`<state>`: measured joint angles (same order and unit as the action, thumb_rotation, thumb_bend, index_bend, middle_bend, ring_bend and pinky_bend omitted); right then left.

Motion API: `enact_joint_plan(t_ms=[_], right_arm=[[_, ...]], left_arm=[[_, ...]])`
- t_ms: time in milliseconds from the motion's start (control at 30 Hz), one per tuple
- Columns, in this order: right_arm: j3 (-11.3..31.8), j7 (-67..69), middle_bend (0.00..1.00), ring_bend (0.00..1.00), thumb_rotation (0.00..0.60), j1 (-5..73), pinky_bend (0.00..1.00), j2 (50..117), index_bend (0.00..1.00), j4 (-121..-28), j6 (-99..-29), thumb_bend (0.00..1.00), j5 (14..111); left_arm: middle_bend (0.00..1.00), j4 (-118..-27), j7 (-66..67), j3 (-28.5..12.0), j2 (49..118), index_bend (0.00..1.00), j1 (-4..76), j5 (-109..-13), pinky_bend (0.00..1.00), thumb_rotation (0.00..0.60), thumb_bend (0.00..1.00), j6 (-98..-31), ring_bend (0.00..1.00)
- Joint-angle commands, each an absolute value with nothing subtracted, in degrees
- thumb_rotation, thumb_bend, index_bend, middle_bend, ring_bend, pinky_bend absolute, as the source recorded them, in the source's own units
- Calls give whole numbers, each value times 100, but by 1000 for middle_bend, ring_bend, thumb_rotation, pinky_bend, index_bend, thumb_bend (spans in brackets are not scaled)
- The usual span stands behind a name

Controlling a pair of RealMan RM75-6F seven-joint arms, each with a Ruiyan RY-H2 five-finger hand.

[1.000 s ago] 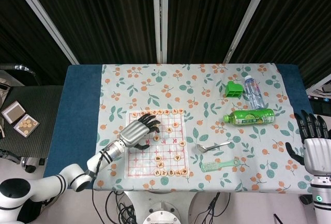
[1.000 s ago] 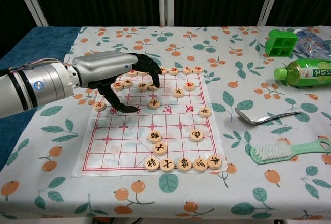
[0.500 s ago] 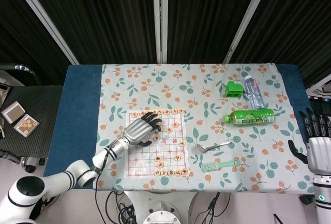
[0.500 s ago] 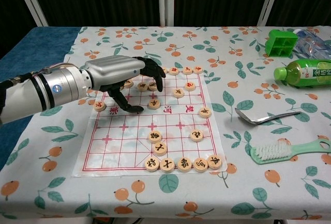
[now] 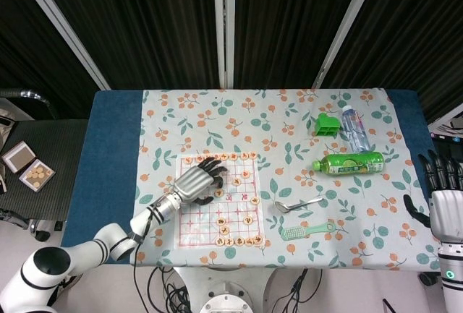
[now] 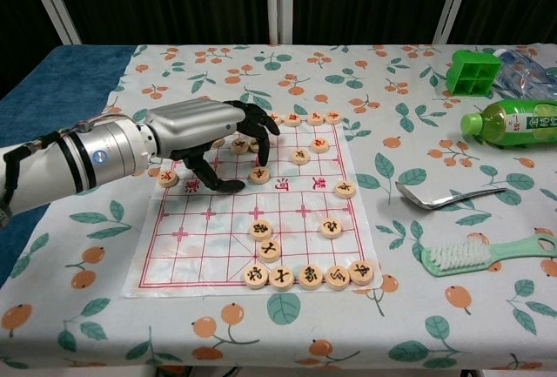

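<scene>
Near edge of desk [image 6: 52, 307]: row of round wooden chess pieces [image 6: 308, 274], pale tan discs with dark characters, along near side of chess board [image 6: 218, 246], white sheet with red grid. Right of board: mint brush [image 6: 474, 252], metal spoon [image 6: 448, 196]. Mid-board: left hand [image 6: 209, 133] poised low, fingers [image 6: 261, 144] curled down, tips at one chess piece [image 6: 258, 174]; grip on it unclear. Far right: green bottle [image 6: 513, 122], green box [image 6: 473, 71]. Right hand [image 5: 443, 201] off desk's right edge, fingers spread, holding nothing.
</scene>
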<state>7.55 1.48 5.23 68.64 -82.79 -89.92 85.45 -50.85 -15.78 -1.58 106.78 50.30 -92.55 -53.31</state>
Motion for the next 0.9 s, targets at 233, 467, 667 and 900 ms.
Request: enact_joint_plan(t_ms=[233, 467, 667, 900], right_arm=[[746, 124, 0, 0, 600, 533, 0, 6903, 0, -8250, -8940, 240, 8519], [752, 117, 0, 0, 600, 521, 0, 6891, 0, -8254, -8936, 241, 8496], [749, 140, 0, 0, 600, 528, 0, 6903, 0, -8227, -8893, 240, 8475], [747, 145, 0, 0, 600, 528, 0, 6906, 0, -8211, -8889, 240, 8477]], left_arm=[[121, -5057, -1712, -99, 10694, 425, 5061, -9278, 0, 600, 309, -5417, 0], [121, -4934, -1781, -79, 10781, 441, 5086, -9263, 0, 600, 309, -5442, 0], [122, -4877, -1820, -88, 10817, 489, 5091, -9243, 0, 600, 313, -5505, 0], [122, -4850, -1848, -73, 10834, 500, 5091, -9209, 0, 600, 318, -5494, 0]])
